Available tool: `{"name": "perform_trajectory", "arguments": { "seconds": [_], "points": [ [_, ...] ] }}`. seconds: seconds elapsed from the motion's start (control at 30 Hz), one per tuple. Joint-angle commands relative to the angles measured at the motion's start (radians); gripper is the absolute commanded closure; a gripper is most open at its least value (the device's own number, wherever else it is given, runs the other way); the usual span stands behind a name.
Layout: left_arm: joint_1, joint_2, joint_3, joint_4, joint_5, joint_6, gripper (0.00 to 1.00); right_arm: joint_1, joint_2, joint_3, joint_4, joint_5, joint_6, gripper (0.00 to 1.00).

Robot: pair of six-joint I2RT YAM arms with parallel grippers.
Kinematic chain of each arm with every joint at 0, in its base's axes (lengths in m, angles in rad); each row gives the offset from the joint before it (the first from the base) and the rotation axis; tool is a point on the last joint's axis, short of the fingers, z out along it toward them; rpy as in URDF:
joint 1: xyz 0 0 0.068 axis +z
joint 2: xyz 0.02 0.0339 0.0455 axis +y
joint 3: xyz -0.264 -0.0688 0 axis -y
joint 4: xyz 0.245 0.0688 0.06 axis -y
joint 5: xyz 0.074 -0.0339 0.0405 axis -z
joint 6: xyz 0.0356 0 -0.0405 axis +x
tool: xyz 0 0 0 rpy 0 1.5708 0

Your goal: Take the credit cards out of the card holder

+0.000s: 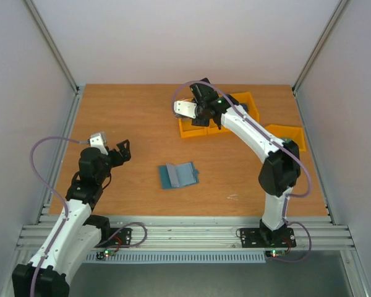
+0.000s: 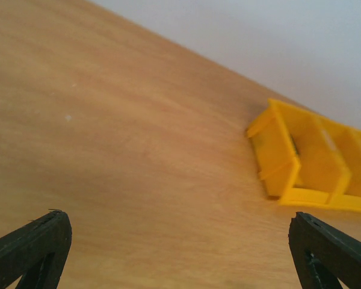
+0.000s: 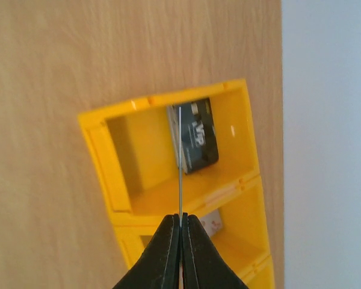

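- Yellow bin point(image 3: 108, 174), mid-frame, lies below our right fingers point(image 3: 180, 224), clamped on a thin card point(image 3: 179, 162).
- We judge drop-off next: open squarely above it.
- Left fingers point(image 2: 33, 244) stand apart.

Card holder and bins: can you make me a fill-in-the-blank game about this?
1. The card holder lies unfolded on the wooden ____.
2. The right gripper pinches a thin card over a bin coloured ____.
3. The black card in that bin says ____.
4. The left gripper is ____, holding nothing.
Missing words: table, yellow, VIP, open.
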Motion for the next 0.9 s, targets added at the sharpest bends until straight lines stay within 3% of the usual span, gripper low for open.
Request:
{"name": "perform_trajectory", "arguments": {
  "seconds": [0.0, 0.37, 0.47, 0.87],
  "points": [
    [0.049, 0.009, -0.062, 0.020, -0.030, -0.024, 0.01, -0.041, 0.106, 0.102, 0.058, 0.055, -0.148, 0.99],
    [0.071, 0.086, -0.117, 0.096, -0.011, -0.001, 0.01, -0.071, 0.382, 0.330, 0.108, 0.084, -0.149, 0.99],
    [0.072, 0.089, -0.119, 0.096, -0.022, 0.006, 0.01, -0.077, 0.428, 0.348, 0.126, 0.148, -0.170, 0.99],
    [0.072, 0.109, -0.133, 0.145, -0.023, 0.006, 0.01, -0.084, 0.518, 0.351, 0.193, 0.165, -0.190, 0.99]
  ]
}}
